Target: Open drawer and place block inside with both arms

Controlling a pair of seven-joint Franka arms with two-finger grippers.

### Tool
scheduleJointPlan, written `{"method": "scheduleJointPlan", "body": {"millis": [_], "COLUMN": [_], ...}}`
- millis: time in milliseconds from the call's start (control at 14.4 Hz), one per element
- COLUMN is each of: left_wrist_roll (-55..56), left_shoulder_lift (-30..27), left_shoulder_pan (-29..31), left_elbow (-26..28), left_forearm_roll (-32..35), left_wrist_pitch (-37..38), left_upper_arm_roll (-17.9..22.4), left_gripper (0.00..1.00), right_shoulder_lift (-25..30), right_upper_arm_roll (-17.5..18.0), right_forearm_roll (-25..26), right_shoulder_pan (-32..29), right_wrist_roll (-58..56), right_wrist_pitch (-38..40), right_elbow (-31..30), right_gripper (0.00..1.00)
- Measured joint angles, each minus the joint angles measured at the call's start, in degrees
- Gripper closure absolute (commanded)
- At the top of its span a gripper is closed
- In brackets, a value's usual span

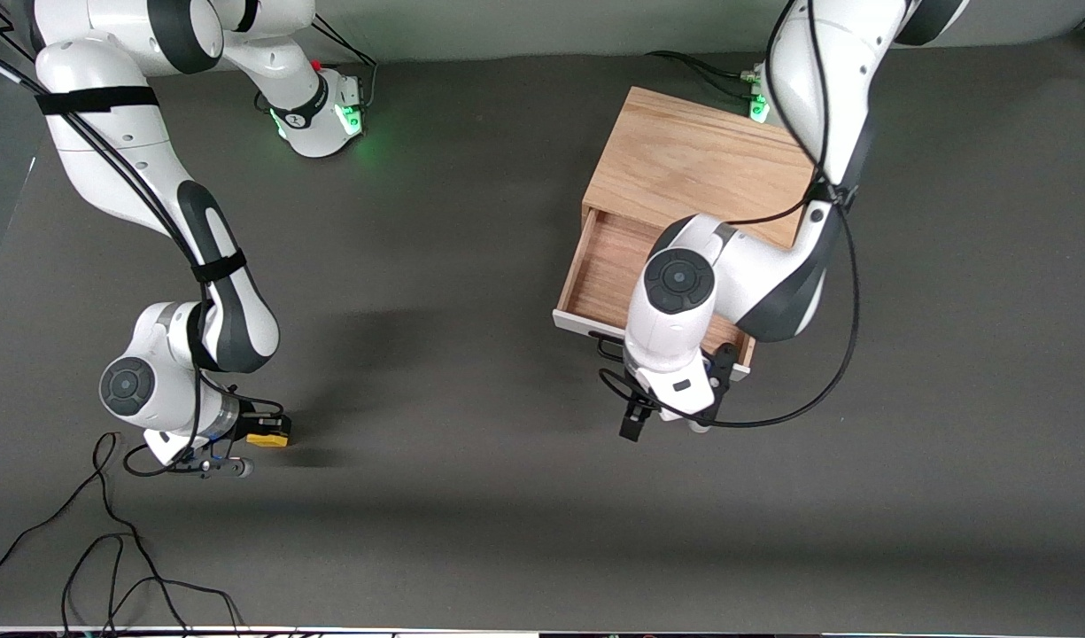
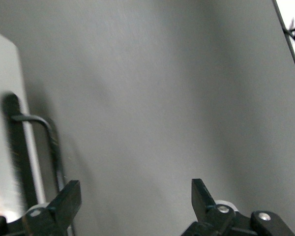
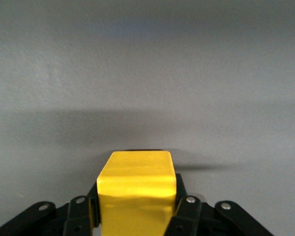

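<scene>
Here the right gripper [image 1: 272, 437], lower left of the frame, clamps the block [image 1: 268, 439]; the left gripper [image 1: 675, 416], jaws spread, hangs just below the open drawer [image 1: 608, 270], centre-right.

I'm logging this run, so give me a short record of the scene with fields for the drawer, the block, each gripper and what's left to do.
drawer: drawer pulled out of the oak cabinet, wood interior showing, no block seen in it
handle: black wire handle free, beside the left gripper
block: yellow block clamped between the right gripper's fingers
left gripper: left gripper open, just in front of the drawer
right gripper: right gripper shut on the block, low over the table at the right arm's end
remaining: carry the block to the drawer and release it inside
</scene>
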State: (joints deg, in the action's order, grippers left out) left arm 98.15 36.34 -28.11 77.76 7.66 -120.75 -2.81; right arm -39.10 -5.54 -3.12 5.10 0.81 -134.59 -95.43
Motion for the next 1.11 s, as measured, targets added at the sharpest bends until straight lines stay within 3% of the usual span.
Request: {"method": "scheduleJointPlan", "body": {"millis": [279, 488, 836, 1114], "left_wrist_roll": [-19.6, -35.4, -55.9, -73.2], "left_shoulder_lift": [-8.7, -14.7, -26.4, -33.4], "left_shoulder_pan": [8.0, 13.6, 20.3, 25.1], "left_elbow": [-1.0, 0.1, 11.5, 17.9], "left_forearm_roll": [-4.0, -5.4, -6.3, -8.0], "left_wrist_pitch": [17.5, 28.3, 30.3, 31.0], "left_upper_arm_roll": [0.0, 0.1, 0.1, 0.3], "left_gripper": [0.0, 0.0, 0.0, 0.0], "right_shoulder_lift": [2.1, 5.0, 7.6, 7.6], "right_upper_arm_roll": [0.1, 0.5, 4.0, 4.5], "right_forearm_roll": [0.0, 0.0, -1.7, -1.8], "right_shoulder_pan": [0.2, 0.5, 3.7, 13.6], "right_wrist_roll": [0.1, 1.0, 11.3, 24.8], "right_wrist_pitch": [11.5, 20.1, 38.2, 41.7], "right_elbow": [7.0, 11.8, 25.3, 30.8], "right_gripper": [0.66, 0.66, 0.66, 0.67]}}
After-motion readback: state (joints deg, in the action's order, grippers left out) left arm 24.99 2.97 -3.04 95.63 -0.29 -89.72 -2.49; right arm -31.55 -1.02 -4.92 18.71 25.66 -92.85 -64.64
